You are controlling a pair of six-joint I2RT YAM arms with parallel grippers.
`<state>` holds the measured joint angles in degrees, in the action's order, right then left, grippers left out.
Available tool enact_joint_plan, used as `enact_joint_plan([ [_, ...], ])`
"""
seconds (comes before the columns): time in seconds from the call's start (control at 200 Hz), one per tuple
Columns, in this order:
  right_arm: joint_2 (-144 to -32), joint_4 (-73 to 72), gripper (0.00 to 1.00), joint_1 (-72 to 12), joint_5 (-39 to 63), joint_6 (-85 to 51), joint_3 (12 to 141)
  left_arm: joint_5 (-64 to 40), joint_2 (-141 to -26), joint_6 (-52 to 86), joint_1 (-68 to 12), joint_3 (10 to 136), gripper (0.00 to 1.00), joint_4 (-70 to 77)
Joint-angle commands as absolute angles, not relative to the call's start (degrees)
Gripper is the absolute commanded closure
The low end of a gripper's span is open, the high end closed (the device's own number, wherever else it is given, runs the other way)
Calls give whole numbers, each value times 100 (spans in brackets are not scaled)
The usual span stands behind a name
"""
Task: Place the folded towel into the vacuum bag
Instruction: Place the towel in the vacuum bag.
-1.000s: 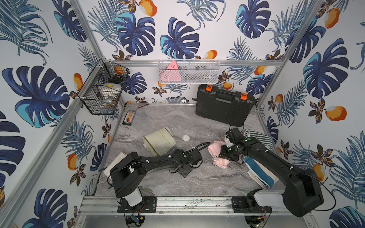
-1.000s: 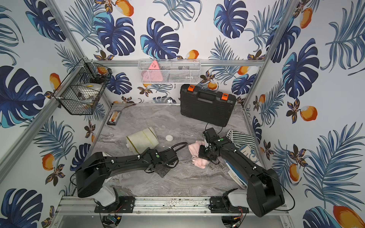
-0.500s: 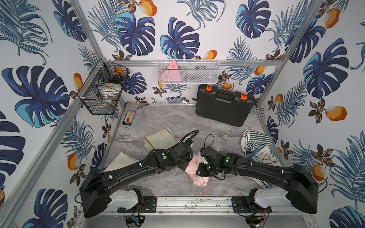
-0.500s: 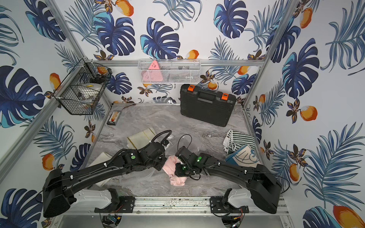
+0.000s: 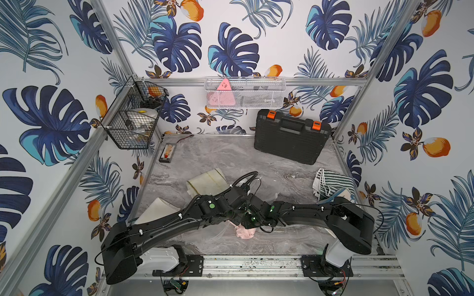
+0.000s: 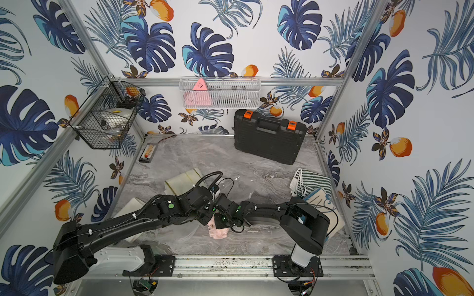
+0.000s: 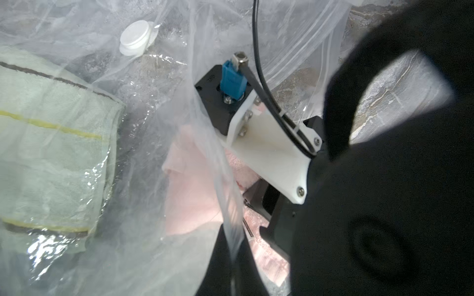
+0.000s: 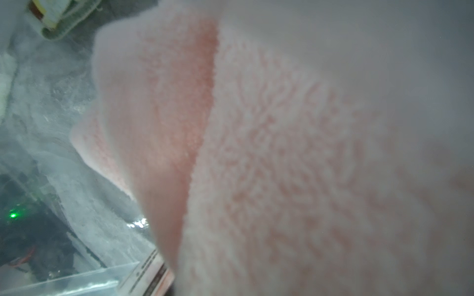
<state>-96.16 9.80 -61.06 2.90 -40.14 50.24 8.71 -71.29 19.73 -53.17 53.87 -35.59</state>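
Left gripper (image 7: pixel 232 258) clamped on film edge of vacuum bag (image 7: pixel 159 77), holding mouth lifted. Best kept raised and taut so opening doesn't collapse. Pale striped towel (image 7: pixel 51 143) lies inside bag, near white valve cap (image 7: pixel 136 38). Right gripper (image 5: pixel 250 222) pinches pink folded towel (image 5: pixel 245 232), which hangs just under it at bag mouth, partly behind film. Push low and deep toward striped towel before release; fold likely to slump.

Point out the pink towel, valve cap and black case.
pink towel (image 5: pixel 245 232), in a top view, exposed lower fold
valve cap (image 7: pixel 135 36), left wrist view, top face
black case (image 5: pixel 288 144), in a top view, front face
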Motion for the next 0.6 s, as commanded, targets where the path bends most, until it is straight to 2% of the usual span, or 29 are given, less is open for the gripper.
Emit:
enact_joint_plan([
  [0.0, -9620, 485, 97, -6203, 133, -3566, 5169, 905, -7154, 2123, -5298, 5358, 100, -2549],
  [0.035, -9693, 307, 93, -6198, 258, -3511, 5206, 905, -7154, 2135, -5299, 5334, 100, -2531],
  [0.07, -9799, 119, 84, -6189, 387, -3478, 5258, 910, -7154, 2151, -5299, 5306, 100, -2523],
  [0.095, -9921, 49, 74, -6172, 533, -3483, 5313, 918, -7146, 2161, -5295, 5288, 100, -2522],
  [0.12, -10055, 96, 60, -6111, 719, -3500, 5414, 927, -7141, 2177, -5300, 5269, 100, -2518],
  [0.19, -10329, 365, 37, -5882, 1277, -3584, 5585, 938, -7113, 2195, -5291, 5216, 100, -2562],
  [0.3, -9831, 125, 15, -5478, 1970, -3860, 5025, 1018, -6982, 2225, -5291, 5037, 100, -2627],
  [0.375, -9177, 372, 6, -5159, 2261, -3982, 4647, 1020, -6900, 2275, -5291, 4900, 100, -2619],
  [0.535, -8140, 1340, 5, -4433, 2723, -4489, 4026, 904, -6837, 2480, -5291, 4634, 100, -2395],
  [0.595, -7777, 1577, 5, -4377, 2568, -4857, 3812, 801, -6827, 2553, -5291, 4567, 100, -2250],
])
